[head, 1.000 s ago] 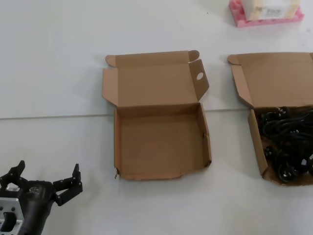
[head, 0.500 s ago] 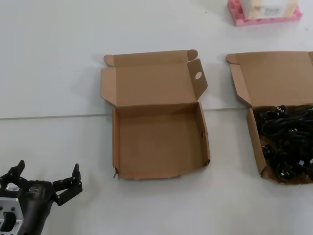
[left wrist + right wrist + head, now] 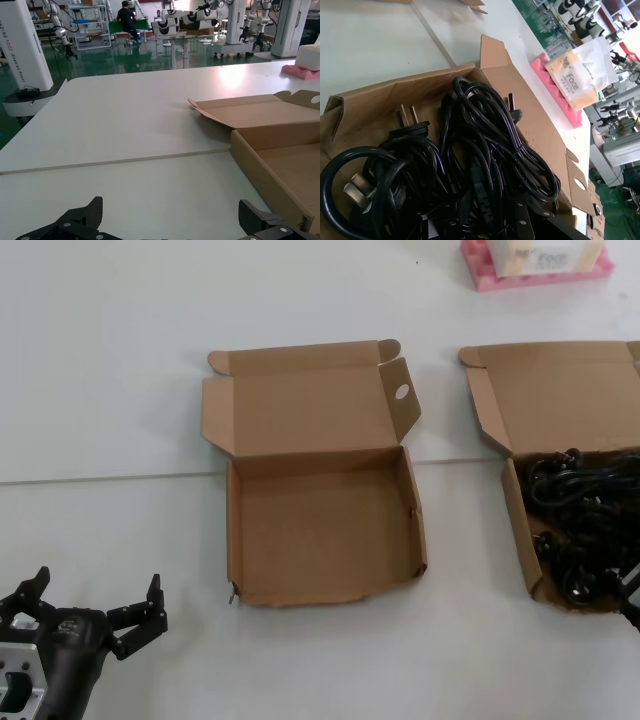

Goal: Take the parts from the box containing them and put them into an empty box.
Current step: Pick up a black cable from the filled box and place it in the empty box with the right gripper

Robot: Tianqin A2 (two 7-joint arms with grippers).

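Note:
The empty box (image 3: pixel 232 540) lies open in the middle of the table, with a round hole in its lid's side flap (image 3: pixel 401 392). The box containing them (image 3: pixel 560 390) is at the right, and the parts (image 3: pixel 580 530), black coiled cables with plugs, fill it. My right gripper (image 3: pixel 490 220) is down among the parts (image 3: pixel 485 140), open, its fingers (image 3: pixel 522 220) standing either side of a cord. In the head view only its tip (image 3: pixel 633 608) shows at the right edge. My left gripper (image 3: pixel 95 590) rests open and holding nothing at the front left, left of the empty box's wall (image 3: pixel 270 165).
A pink foam block with a white packet (image 3: pixel 530 260) sits at the far right of the table, beyond the full box, and also shows in the right wrist view (image 3: pixel 570 80). A seam in the tabletop (image 3: pixel 110 480) runs across behind the left gripper.
The boxes have drifted slightly up and left in the head view. The right gripper's tip has come into sight at the right edge, by the cables. The left gripper has not moved.

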